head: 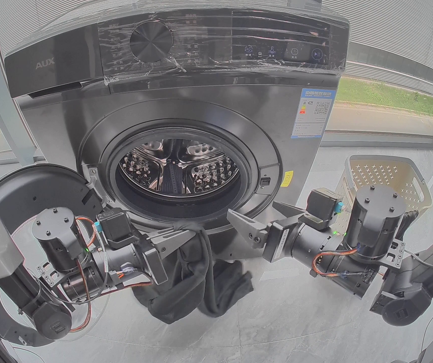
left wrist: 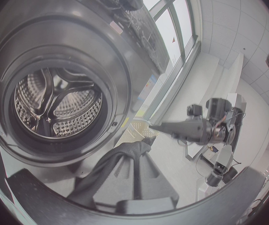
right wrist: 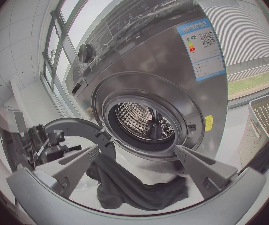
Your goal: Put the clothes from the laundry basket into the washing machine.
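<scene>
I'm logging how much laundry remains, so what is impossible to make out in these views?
- Inside of the laundry basket: head view, the right arm covers it; right wrist view, the edge cuts it off.
- Bottom of the drum: head view, the door seal hides it.
- Hold of the left gripper: head view, the dark garment drapes over it.

Left gripper is gripping a dark garment just below the washer opening.
The garment is hanging to the floor; the right gripper is hovering beside it, jaws spread.

A dark garment hangs before the washing machine (door open).
</scene>
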Motion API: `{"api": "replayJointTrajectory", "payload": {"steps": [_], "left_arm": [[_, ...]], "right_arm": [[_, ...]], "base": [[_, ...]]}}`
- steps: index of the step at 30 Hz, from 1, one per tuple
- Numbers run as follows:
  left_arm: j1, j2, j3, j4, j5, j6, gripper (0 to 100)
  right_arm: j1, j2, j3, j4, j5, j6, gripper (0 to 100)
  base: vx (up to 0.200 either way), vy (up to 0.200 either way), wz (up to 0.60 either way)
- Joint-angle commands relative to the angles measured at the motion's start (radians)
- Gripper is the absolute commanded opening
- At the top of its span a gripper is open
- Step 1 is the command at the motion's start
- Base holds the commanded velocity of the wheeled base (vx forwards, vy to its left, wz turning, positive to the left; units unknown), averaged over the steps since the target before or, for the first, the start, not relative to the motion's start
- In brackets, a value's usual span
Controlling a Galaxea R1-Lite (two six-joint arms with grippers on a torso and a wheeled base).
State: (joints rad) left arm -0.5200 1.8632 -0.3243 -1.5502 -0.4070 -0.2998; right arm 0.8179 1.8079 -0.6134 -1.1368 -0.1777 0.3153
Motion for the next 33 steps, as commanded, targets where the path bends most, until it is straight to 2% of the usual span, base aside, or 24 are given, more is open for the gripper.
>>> {"api": "replayJointTrajectory", "payload": {"steps": [1, 6, 10, 25, 28, 33], "left_arm": [[-0.008, -0.016, -0.049, -0.001, 0.007, -0.009, 0], [-0.011, 0.001, -0.099, 0.002, 0.062, -0.009, 0], [-0.014, 0.007, -0.108, 0.002, 0.086, -0.007, 0], [-0.015, 0.008, -0.127, 0.002, 0.096, -0.007, 0], [-0.015, 0.011, -0.145, 0.002, 0.123, -0.005, 0], [-0.017, 0.017, -0.153, 0.002, 0.126, -0.005, 0]], "right_arm": [[-0.002, 0.005, 0.037, 0.0, 0.0, -0.013, 100], [-0.003, 0.007, 0.096, 0.002, 0.003, -0.05, 100], [-0.003, 0.013, 0.124, 0.002, 0.014, -0.064, 100], [-0.002, 0.065, 0.133, -0.003, 0.024, -0.084, 100], [0.014, 0.079, 0.133, -0.009, 0.03, -0.079, 100], [0.018, 0.117, 0.115, -0.023, 0.033, -0.081, 100]], "base": [[0.0, 0.0, 0.0], [0.0, 0.0, 0.0], [0.0, 0.0, 0.0], [0.0, 0.0, 0.0], [0.0, 0.0, 0.0], [0.0, 0.0, 0.0]]}}
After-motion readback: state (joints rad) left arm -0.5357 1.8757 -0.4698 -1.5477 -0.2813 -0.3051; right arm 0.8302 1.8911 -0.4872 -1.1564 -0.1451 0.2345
